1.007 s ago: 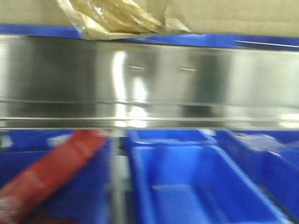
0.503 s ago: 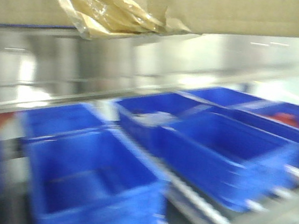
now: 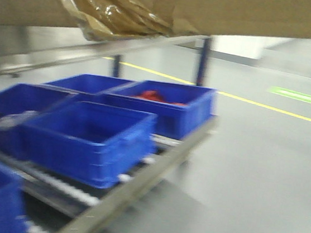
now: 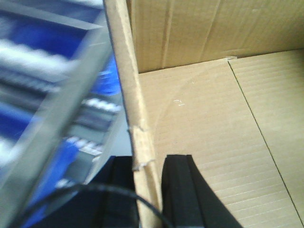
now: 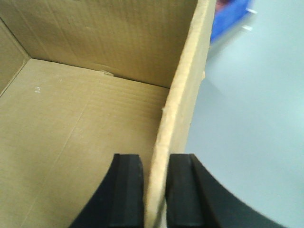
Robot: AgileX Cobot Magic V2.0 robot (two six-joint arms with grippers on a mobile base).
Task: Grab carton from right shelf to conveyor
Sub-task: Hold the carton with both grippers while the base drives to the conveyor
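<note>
Across the top of the front view, the carton point(image 3: 268, 17) is hanging in the same place as a second ago, torn tape point(image 3: 112, 5) dangling at upper left, while everything behind it is sliding leftward. A second ago the shelf's shiny rail filled mid-frame with a red packet at lower left. Now the shelf point(image 3: 56, 54) is showing only at the left, the packet is gone from view, blue bins point(image 3: 86, 136) are sitting at centre left, and grey floor point(image 3: 250, 172) with a yellow line point(image 3: 258, 103) is opening up on the right.

Only the wrist views are showing the grasps. At the bottom of the left wrist view, the left gripper point(image 4: 147, 190) is clenching the carton's point(image 4: 213, 142) creased wall, one black finger inside, one outside, with blurred bins streaking past at left. At the bottom of the right wrist view, the right gripper point(image 5: 155, 190) is pinching the opposite wall of the carton point(image 5: 71, 133) likewise, with floor lying beyond at right.

Only the front view is showing the underside and tape. The carton is facing open side up, its long axis apparently running left to right across the front view, from one gripper to the other.
</note>
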